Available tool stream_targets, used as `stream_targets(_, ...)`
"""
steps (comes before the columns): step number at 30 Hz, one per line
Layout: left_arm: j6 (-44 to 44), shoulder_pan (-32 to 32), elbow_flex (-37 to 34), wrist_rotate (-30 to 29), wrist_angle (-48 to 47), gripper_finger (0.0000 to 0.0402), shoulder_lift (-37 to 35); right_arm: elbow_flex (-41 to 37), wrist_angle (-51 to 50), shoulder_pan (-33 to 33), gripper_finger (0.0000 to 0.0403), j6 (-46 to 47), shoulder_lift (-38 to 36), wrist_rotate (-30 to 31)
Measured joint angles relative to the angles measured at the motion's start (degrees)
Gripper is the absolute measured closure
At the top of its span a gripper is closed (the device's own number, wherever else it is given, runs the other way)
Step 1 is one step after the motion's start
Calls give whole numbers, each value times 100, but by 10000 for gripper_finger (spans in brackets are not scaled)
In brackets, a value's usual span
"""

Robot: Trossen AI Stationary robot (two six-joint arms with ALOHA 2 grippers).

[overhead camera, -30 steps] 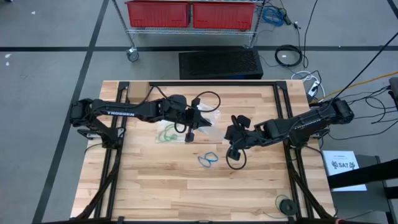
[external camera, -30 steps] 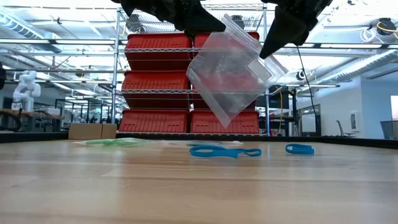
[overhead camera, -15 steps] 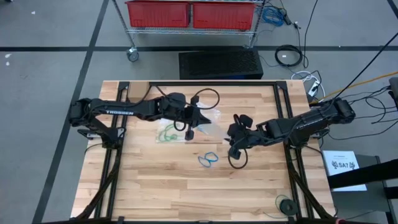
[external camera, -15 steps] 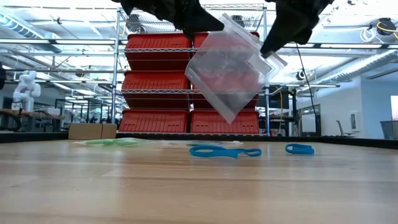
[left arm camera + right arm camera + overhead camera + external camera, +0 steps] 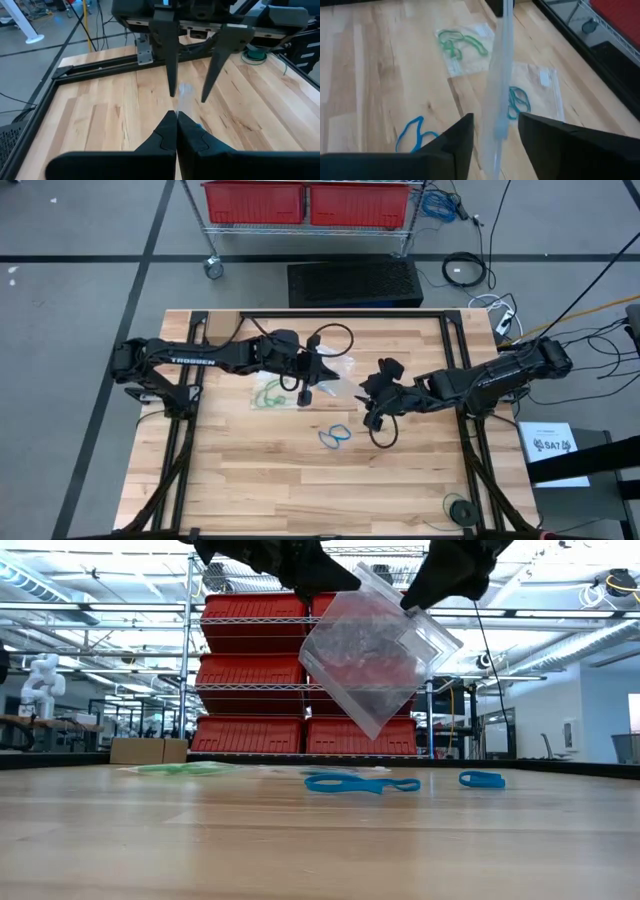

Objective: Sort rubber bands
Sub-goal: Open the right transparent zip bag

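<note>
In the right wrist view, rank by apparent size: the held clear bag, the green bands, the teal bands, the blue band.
1. Held clear bag, nearest the camera and edge-on, so its size is exaggerated.
2. Green bands.
3. Blue band, partly hidden by the end effector, roughly like the green.
4. Teal bands, smallest.

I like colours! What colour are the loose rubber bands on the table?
Bright blue rubber bands, clearest in the high view.

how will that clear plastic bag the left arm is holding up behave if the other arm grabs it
Probably floppy: the clear plastic bag hangs tilted from one corner in the left end effector. Likely very light and see-through thin, so it may swing or crumple between the right end effector's open fingers.
</note>
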Motion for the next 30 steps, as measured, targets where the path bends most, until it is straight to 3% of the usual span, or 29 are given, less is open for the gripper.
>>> stream_targets(9,0,-4,-2,-9,-3,401,7,0,-68,-32,391,-84,0,-8)
stream_targets(30,24,15,-7,-123,-14,401,-4,15,-1270,359,393,1048,0,-195)
